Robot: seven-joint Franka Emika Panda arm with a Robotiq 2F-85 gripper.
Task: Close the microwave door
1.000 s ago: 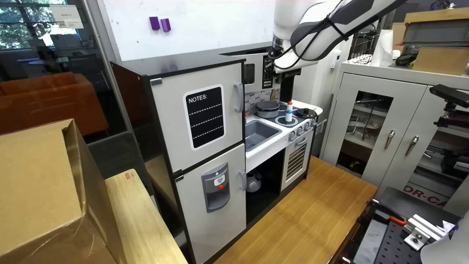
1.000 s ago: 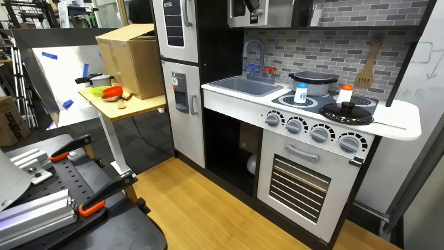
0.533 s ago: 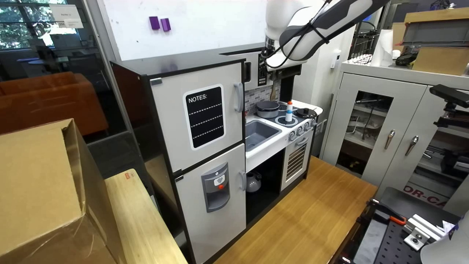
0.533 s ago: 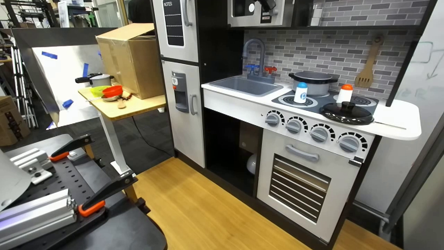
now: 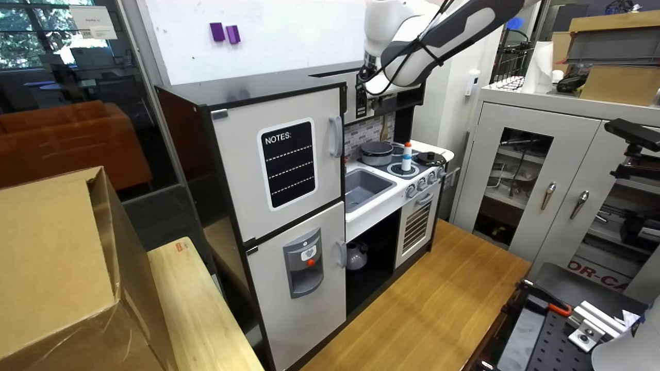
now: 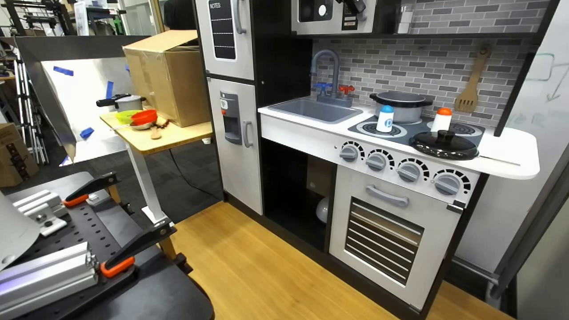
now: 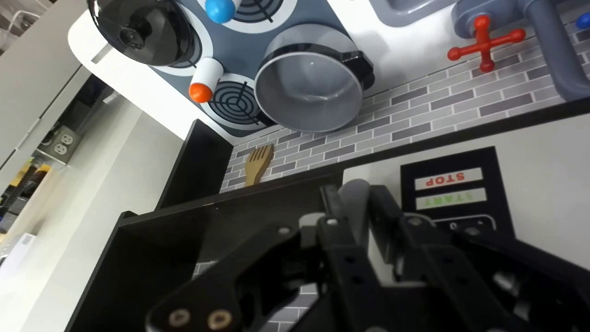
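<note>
The microwave door (image 6: 335, 24) has a silver-grey face with a dark window and a black control panel; its top is cut off in that exterior view. It looks flush, or nearly flush, with the front of its upper cabinet. It also shows edge-on in an exterior view (image 5: 350, 105) and close up in the wrist view (image 7: 548, 184). My gripper (image 7: 354, 198) has its fingers on both sides of the grey door handle (image 7: 355, 207), holding it. In an exterior view my gripper (image 6: 354, 5) is at the door's right side, partly out of frame.
Below are the sink (image 6: 311, 109), a grey pot (image 6: 402, 106), a black lid (image 6: 444, 146) and two shakers with blue (image 6: 385, 119) and orange (image 6: 442, 119) tops. The tall white fridge unit (image 5: 289, 154) stands beside the microwave. An open shelf (image 7: 258, 216) adjoins the door.
The microwave door has swung inward from standing partly open to about flush with its cabinet. The arm and gripper moved along with it, the gripper staying at the handle.
</note>
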